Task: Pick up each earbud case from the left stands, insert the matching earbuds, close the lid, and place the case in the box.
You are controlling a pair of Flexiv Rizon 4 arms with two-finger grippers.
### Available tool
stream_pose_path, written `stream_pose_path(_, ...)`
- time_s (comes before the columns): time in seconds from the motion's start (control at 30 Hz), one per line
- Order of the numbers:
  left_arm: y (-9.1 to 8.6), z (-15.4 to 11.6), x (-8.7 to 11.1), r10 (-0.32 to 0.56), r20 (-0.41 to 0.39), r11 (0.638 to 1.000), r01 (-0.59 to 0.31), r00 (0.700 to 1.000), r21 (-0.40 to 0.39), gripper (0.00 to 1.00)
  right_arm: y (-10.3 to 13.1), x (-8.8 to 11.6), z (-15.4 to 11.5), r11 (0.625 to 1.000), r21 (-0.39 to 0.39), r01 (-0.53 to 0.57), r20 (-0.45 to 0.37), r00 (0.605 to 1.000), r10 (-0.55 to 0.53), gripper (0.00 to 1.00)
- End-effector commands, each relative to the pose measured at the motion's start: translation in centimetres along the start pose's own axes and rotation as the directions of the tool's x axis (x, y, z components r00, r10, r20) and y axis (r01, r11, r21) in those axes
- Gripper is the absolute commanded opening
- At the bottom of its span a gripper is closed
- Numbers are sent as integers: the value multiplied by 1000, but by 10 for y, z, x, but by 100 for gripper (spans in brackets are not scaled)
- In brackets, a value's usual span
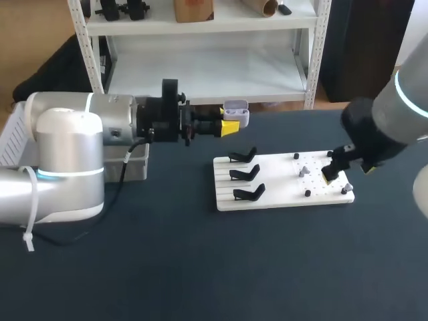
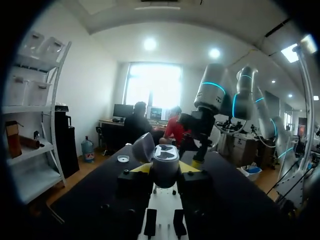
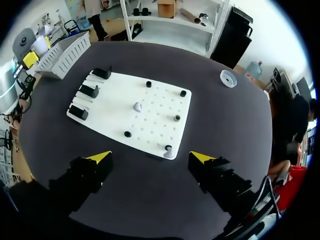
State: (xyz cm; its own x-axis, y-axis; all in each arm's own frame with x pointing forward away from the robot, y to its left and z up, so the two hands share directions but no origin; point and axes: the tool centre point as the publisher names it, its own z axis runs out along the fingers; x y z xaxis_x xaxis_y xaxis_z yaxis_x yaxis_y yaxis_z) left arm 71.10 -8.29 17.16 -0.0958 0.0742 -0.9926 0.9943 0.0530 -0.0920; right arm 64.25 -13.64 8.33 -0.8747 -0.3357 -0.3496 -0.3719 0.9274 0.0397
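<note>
Dark surface: over its far edge the left jaws clamp the earbud case (image 1: 237,112), lid open for loading. Right jaws, spread wide, hover by the white board's (image 1: 274,182) corner earbud (image 3: 168,153), likely to pick it.

From here the left arm (image 1: 67,154) hides most of the box (image 1: 12,144). The case (image 2: 165,160) is half buried in the left gripper (image 2: 165,171). The right gripper (image 1: 331,175) covers some board (image 1: 267,180). The earbuds (image 1: 304,171) are too small to tell apart.
</note>
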Motion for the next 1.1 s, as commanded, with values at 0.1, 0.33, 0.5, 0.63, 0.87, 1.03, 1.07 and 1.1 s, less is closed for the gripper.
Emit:
stream_pose_path(0.1,-7,-2,-5,-3,-8,1000,3,1000,-8,0,5,6,9,989,150,1,-29,1000,4,100)
stream_pose_path(0.33,-8,-1,-6,-16,-13,1000,16,1000,-1,0,0,19,14,980,160,121,-42,992,-116,100)
stream_pose_path(0.5,-8,-1,-6,-16,-13,1000,16,1000,-1,0,-11,28,8,966,173,194,-57,981,-187,93)
stream_pose_path(0.63,-8,-1,-6,-16,-13,1000,16,1000,-1,0,-18,35,10,960,182,211,-77,977,-200,76)
stream_pose_path(0.87,-8,-1,-6,-16,-13,1000,16,1000,-1,0,-23,36,21,961,162,224,-86,973,-213,56)
stream_pose_path(1.03,-8,-1,-6,-16,-13,1000,16,1000,-1,0,-20,34,30,958,151,242,-102,968,-228,50)
stream_pose_path(1.07,-8,-1,-6,-16,-13,1000,16,1000,-1,0,-20,34,32,958,148,244,-104,968,-230,49)
stream_pose_path(1.1,-8,-1,-6,-16,-13,1000,16,1000,-1,0,-20,34,34,958,145,246,-105,967,-232,49)
